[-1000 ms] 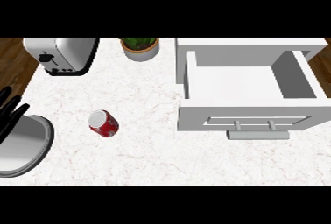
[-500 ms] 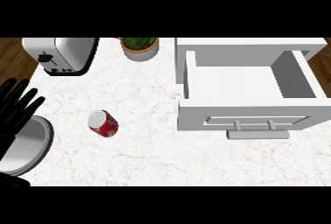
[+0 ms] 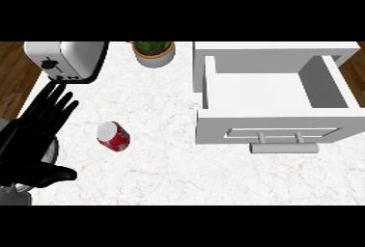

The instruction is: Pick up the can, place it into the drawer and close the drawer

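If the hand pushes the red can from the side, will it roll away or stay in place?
The can seems to stand upright on the counter, its silver end showing, so a sideways push would probably slide or tip it, not roll it. Its smooth round wall may slip under straight fingers. The open left hand beside it would likely need to curl round it.
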`<state>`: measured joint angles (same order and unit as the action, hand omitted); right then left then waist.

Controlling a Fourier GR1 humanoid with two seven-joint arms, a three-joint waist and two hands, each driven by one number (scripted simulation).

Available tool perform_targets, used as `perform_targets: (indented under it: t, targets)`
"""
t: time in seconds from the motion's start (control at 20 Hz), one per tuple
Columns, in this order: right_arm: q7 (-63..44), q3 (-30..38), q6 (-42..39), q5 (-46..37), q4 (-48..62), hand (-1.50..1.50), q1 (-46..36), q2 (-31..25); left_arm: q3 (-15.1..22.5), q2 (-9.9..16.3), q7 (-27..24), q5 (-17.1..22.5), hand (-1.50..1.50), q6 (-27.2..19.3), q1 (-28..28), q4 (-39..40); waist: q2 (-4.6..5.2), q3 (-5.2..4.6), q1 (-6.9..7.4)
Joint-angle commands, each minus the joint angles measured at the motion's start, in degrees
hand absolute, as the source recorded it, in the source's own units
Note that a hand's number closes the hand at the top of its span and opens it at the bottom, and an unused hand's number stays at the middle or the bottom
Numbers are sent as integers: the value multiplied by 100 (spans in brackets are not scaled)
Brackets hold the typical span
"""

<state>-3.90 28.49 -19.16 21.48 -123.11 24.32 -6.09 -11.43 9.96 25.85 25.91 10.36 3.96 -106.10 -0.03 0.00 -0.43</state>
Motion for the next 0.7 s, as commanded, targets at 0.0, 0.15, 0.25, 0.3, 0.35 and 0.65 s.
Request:
perform_targets:
  t: [0.0, 0.15, 0.25, 0.3, 0.35, 0.65]
  targets:
    - [-19, 413, -326, 259, 382, -150, -144, -303, 82, -121, -594, -310, -150, 293, -193, 484, 2, -1, 15]
    - [-147, 225, -49, -154, 188, -150, -441, -81, 217, -165, -632, -496, -150, 216, 45, 852, 4, -1, 24]
    - [-185, 160, -211, -72, 7, -150, -173, 179, 248, -175, -683, -765, -150, -47, 521, 1215, 4, -1, 1]
    - [22, 465, -335, 69, 289, -150, -242, 31, 114, -50, -986, -695, -150, 301, 293, 1394, 3, -1, 8]
    - [-35, 805, -582, 561, 435, -150, -127, -305, 314, -302, -1266, -1047, -150, 97, 330, 1657, 4, -1, -19]
    - [-551, 892, -398, 658, 356, -150, -460, -378, 338, -430, -1791, -1308, -150, 40, 159, 2080, 5, -1, 23]
